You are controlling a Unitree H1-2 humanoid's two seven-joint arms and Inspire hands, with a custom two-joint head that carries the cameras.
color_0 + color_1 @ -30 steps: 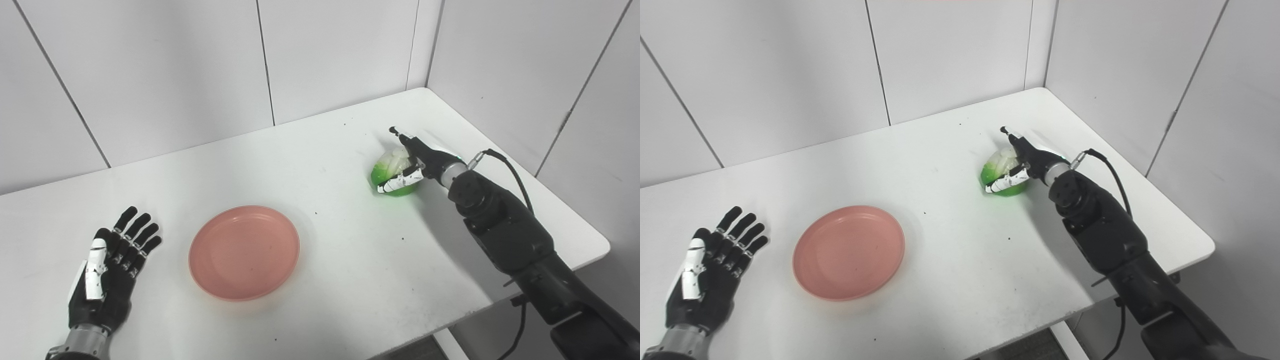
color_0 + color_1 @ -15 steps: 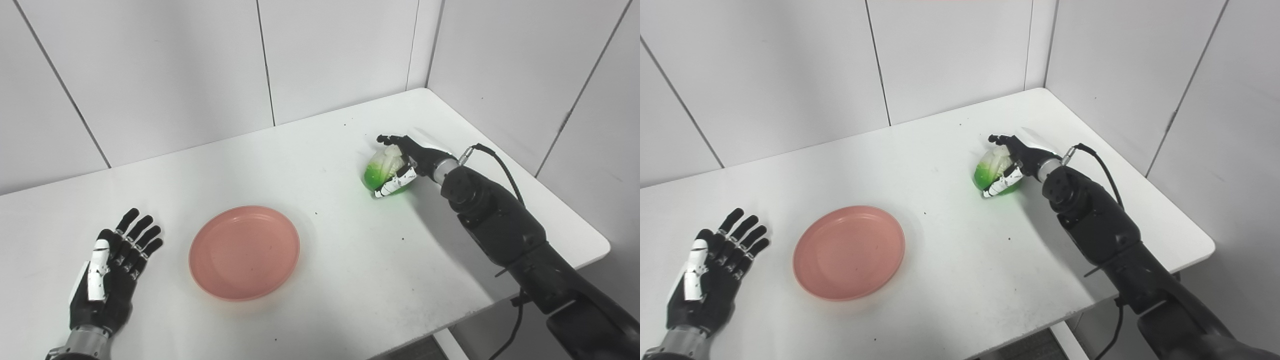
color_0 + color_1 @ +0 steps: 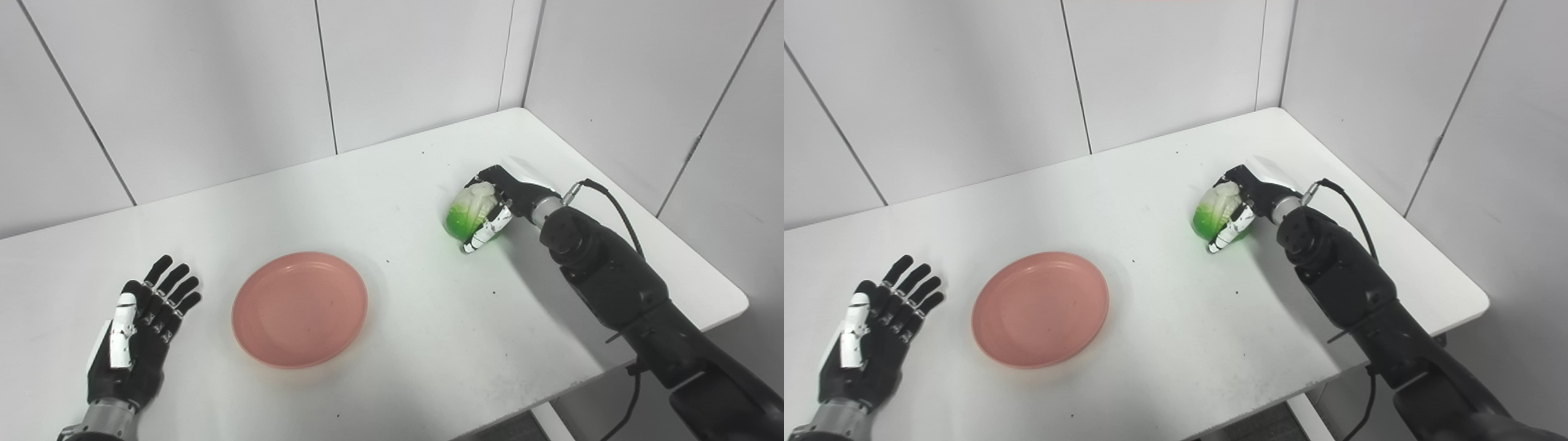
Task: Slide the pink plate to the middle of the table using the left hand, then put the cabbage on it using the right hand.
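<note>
Cabbage sits at the right rear of the white worktop, wrapped by the right hand, whose fingers curl over its top while the thumb presses its near side. Well apart, the pink plate lies left of centre. Beside it the left hand rests palm-up, fingers spread, holding nothing.

We see our right hand wrapped around the cabbage at the table's far right. The pink plate sits near the middle, and our left hand lies flat beside it, fingers spread.
</note>
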